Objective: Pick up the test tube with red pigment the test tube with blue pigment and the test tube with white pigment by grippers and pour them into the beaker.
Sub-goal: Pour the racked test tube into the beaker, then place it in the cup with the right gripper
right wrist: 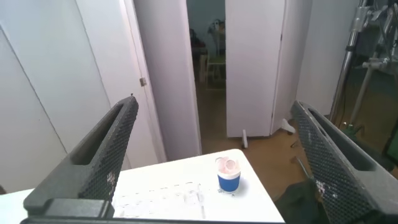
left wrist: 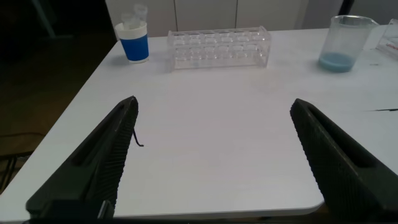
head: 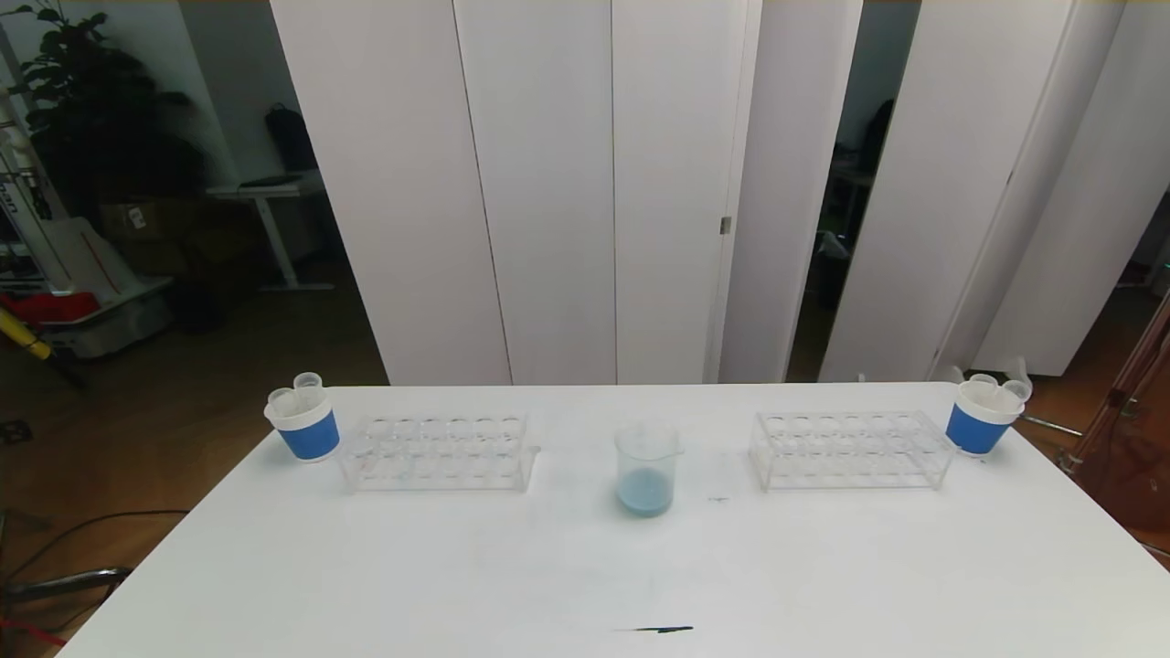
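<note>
The clear beaker (head: pixel 647 468) stands mid-table between two racks, with a pale blue layer in its bottom; it also shows far off in the left wrist view (left wrist: pixel 345 42). No tube shows red, blue or white pigment: the only tubes in view are clear ones (head: pixel 307 387) standing in two cups, tips hidden. Neither gripper appears in the head view. My left gripper (left wrist: pixel 214 102) hangs open over the bare near-left part of the table, nothing between its fingers. My right gripper (right wrist: pixel 214 102) is open and empty, above and back from the table's right end.
Two clear racks (head: pixel 439 450) (head: pixel 850 446) flank the beaker, with no tubes in them. A blue-banded white cup (head: pixel 303 426) sits at the far left corner, another (head: pixel 980 419) at the far right. A dark streak (head: pixel 664 629) marks the table near the front edge.
</note>
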You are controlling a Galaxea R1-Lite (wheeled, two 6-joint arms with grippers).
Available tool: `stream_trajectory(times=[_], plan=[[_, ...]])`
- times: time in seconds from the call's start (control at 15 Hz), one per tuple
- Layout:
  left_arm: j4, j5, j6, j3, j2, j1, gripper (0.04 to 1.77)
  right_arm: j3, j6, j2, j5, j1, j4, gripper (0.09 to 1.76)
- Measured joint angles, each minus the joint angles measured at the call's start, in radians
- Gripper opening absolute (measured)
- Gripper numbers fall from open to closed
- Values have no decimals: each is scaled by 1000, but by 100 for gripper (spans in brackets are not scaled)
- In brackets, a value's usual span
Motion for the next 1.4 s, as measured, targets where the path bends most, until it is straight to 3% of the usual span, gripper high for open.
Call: stream_trajectory(times=[0.27,0.87,1.2,1.4], plan=[[0,0,0,0,0,0,175,151,-23,-294,10,73,188,175],[0,0,0,0,0,0,175,780,-32,-714,13,152,220,175],[0,0,0,0,0,0,175,923,-73,-866,42,154,207,175],[0,0,0,0,0,0,175,975,-97,-898,64,154,72,175]])
